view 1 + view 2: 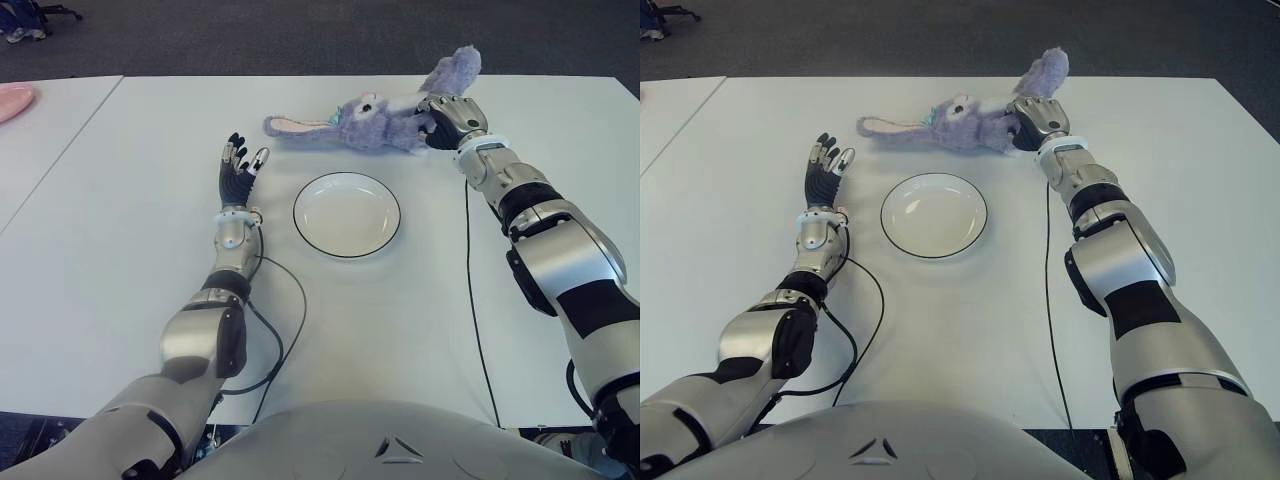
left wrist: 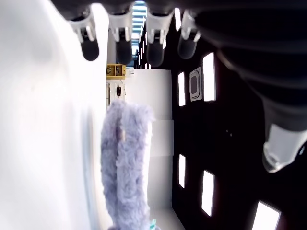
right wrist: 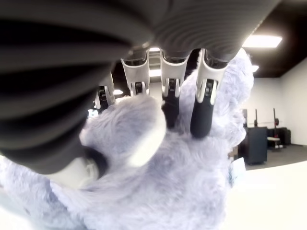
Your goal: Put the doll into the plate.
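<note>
Now the right hand [image 1: 447, 118] is closing on the purple doll [image 1: 375, 122], fingers [image 3: 202, 105] sunk into its fur, at the far side of the white table [image 1: 120, 250], just short of the far edge. The doll lies beyond the plate [image 1: 346, 214], well apart from it, one long ear stretched toward the left hand [image 1: 238, 170]. That hand shows left of the plate, fingers straight and holding nothing. Bare tabletop surrounds the plate. Dark floor [image 1: 300, 35] runs behind the table; a second table [image 1: 30, 160] adjoins on the left.
</note>
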Robot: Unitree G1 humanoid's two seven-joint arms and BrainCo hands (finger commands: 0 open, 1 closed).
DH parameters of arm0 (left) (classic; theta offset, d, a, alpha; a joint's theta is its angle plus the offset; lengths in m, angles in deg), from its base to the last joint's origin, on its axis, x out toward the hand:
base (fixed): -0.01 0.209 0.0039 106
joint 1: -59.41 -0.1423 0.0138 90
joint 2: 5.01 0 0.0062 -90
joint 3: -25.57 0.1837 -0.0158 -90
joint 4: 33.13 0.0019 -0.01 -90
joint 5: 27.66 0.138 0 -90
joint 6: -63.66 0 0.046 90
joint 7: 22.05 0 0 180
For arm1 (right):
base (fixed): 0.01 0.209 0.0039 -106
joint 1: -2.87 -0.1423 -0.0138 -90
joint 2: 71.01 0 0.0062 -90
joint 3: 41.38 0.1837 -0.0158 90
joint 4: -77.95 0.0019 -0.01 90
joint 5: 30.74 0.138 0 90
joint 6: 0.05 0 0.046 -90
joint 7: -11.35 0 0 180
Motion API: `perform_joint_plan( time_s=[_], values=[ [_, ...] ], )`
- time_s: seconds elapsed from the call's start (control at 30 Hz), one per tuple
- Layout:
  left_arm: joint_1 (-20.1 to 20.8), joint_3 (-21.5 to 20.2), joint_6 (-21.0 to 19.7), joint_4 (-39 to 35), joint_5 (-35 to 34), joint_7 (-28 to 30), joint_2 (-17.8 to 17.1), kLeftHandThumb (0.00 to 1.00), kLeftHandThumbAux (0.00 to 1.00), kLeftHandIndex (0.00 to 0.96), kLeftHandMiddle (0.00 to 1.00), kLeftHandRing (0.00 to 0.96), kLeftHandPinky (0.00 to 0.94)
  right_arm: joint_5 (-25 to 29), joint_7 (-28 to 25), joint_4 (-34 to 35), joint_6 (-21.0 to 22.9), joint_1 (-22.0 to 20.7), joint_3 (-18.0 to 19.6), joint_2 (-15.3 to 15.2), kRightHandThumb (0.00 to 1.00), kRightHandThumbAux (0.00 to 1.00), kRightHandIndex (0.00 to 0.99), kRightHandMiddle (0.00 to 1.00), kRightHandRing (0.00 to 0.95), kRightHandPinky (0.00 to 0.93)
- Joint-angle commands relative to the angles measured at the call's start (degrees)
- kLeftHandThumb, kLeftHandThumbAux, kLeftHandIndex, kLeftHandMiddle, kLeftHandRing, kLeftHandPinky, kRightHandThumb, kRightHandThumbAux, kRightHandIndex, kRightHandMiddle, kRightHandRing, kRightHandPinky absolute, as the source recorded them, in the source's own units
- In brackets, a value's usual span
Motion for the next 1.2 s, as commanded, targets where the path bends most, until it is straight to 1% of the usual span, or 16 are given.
perform_joint_plan(
  time_s=[0.03, 0.13, 0.2, 0.43, 0.6, 0.73, 0.87, 0.9, 0.97, 1.0, 1.13, 1.2],
  values=[
    [-13.77, -0.14, -5.71, 8.79, -0.52, 1.49, 5.56, 0.0, 0.53, 0.063, 0.099, 0.083, 0.046, 3.7, -3.82, -1.13, 0.42, 4.36, 3.03, -0.32, 0.804, 0.683, 0.405, 0.491, 0.558, 0.634],
    [-13.82, -0.17, -5.64, 8.8, -0.56, 1.84, 5.52, 0.0, 0.524, 0.068, 0.101, 0.082, 0.039, 4.64, -4.31, -1.04, -0.15, 4.64, 3.82, -0.39, 0.827, 0.681, 0.407, 0.546, 0.636, 0.706],
    [-13.86, -0.18, -5.69, 8.84, -0.55, 1.97, 5.49, 0.0, 0.521, 0.071, 0.102, 0.082, 0.04, 5.41, -4.35, -0.94, -0.58, 4.91, 4.53, -0.51, 0.833, 0.68, 0.409, 0.564, 0.666, 0.731],
    [-13.86, -0.16, -5.52, 8.83, -0.44, 1.6, 5.7, 0.0, 0.514, 0.077, 0.107, 0.086, 0.049, 9.09, -3.86, -0.65, -1.49, 5.87, 8.13, -1.01, 0.838, 0.681, 0.415, 0.587, 0.73, 0.771],
    [-13.87, 0.36, -5.12, 8.78, 0.09, 1.21, 5.83, 0.0, 0.51, 0.077, 0.103, 0.083, 0.042, 10.7, -3.66, -0.54, -1.33, 6.2, 10.03, -1.96, 0.837, 0.682, 0.414, 0.586, 0.735, 0.751],
    [-14.04, 0.46, -4.8, 8.75, 0.14, 1.33, 5.97, 0.0, 0.507, 0.077, 0.102, 0.081, 0.041, 11.36, -3.15, -0.31, -2.5, 6.9, 10.96, -3.42, 0.837, 0.683, 0.413, 0.583, 0.729, 0.737],
    [-14.31, 0.57, -4.45, 8.69, 0.2, 1.27, 6.12, 0.0, 0.503, 0.081, 0.104, 0.082, 0.043, 11.76, -2.63, -0.05, -3.53, 7.52, 11.39, -4.19, 0.837, 0.683, 0.412, 0.579, 0.721, 0.723],
    [-14.34, 0.6, -4.41, 8.69, 0.24, 1.19, 6.13, 0.0, 0.503, 0.082, 0.105, 0.082, 0.043, 12.05, -2.18, 0.18, -4.52, 8.0, 11.63, -4.55, 0.836, 0.683, 0.412, 0.578, 0.719, 0.72],
    [-14.39, 0.68, -4.34, 8.67, 0.32, 0.98, 6.17, 0.0, 0.503, 0.084, 0.105, 0.082, 0.04, 12.91, -0.83, 1.24, -8.15, 9.53, 12.23, -5.35, 0.836, 0.683, 0.412, 0.575, 0.716, 0.718],
    [-14.4, 0.72, -4.38, 8.66, 0.37, 0.82, 6.19, 0.0, 0.503, 0.084, 0.106, 0.082, 0.038, 13.47, -0.12, 2.23, -10.79, 10.5, 12.59, -5.82, 0.836, 0.683, 0.413, 0.572, 0.715, 0.719],
    [-14.31, 0.73, -4.62, 8.67, 0.36, 0.5, 6.24, 0.0, 0.505, 0.086, 0.104, 0.078, 0.031, 15.03, 0.9, 5.76, -17.58, 13.13, 13.53, -7.21, 0.836, 0.682, 0.415, 0.566, 0.716, 0.726],
    [-14.29, 0.61, -4.58, 8.67, 0.23, 0.59, 6.27, 0.0, 0.507, 0.085, 0.103, 0.078, 0.035, 15.93, 0.72, 7.54, -19.96, 14.42, 14.02, -7.82, 0.768, 0.702, 0.425, 0.656, 0.726, 0.74]
  ],
)
